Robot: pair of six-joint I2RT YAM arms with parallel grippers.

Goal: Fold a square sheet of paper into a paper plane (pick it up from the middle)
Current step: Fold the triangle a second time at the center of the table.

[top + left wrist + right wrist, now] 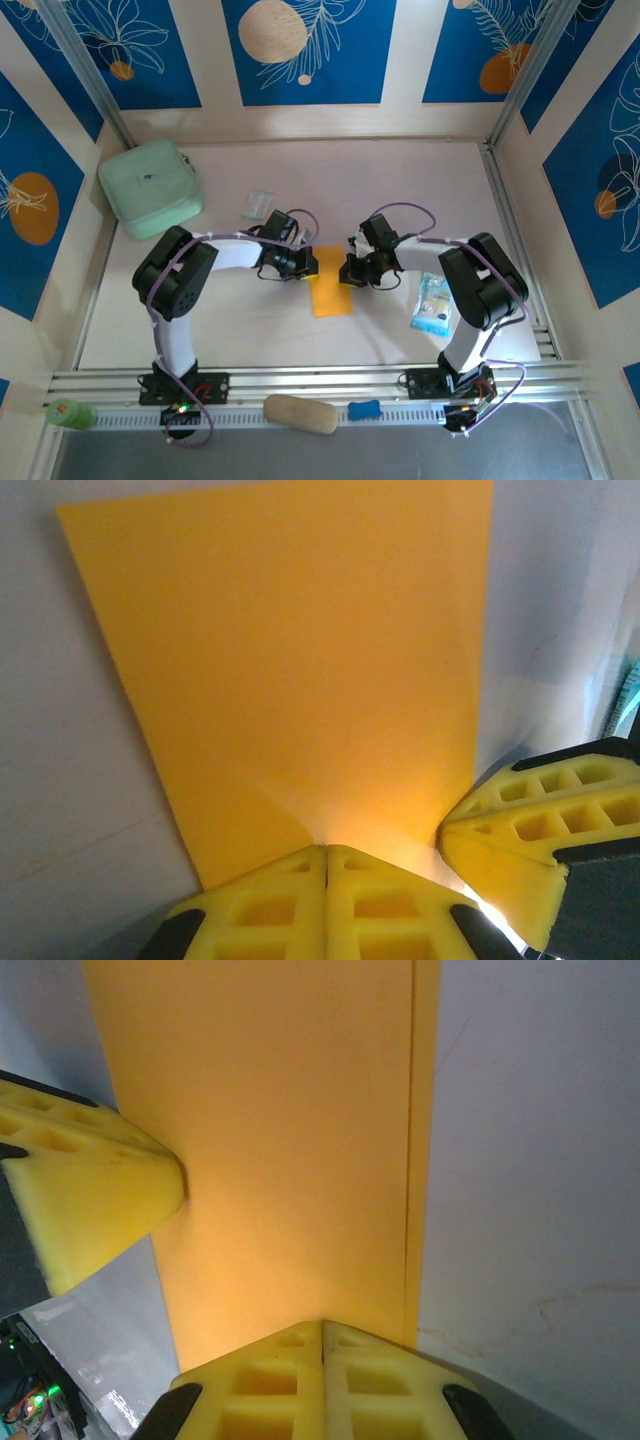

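Orange-yellow paper (331, 295) folded narrower; left gripper (326, 865) and right gripper (322, 1338) closed, touching it.

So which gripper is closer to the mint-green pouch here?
Left. The left gripper is at the orange paper's left side, the side facing the mint-green pouch. The right gripper is at the paper's opposite side, farther from the pouch.

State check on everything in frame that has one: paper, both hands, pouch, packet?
square sheet of paper: folded in half, flat on the table, layer edges slightly offset.
left hand: shut, tips at the paper's edge.
right hand: shut, tips at the paper's opposite edge.
mint-green pouch: lying flat, far left; zip unclear.
blue-and-white packet: lying flat, untouched.
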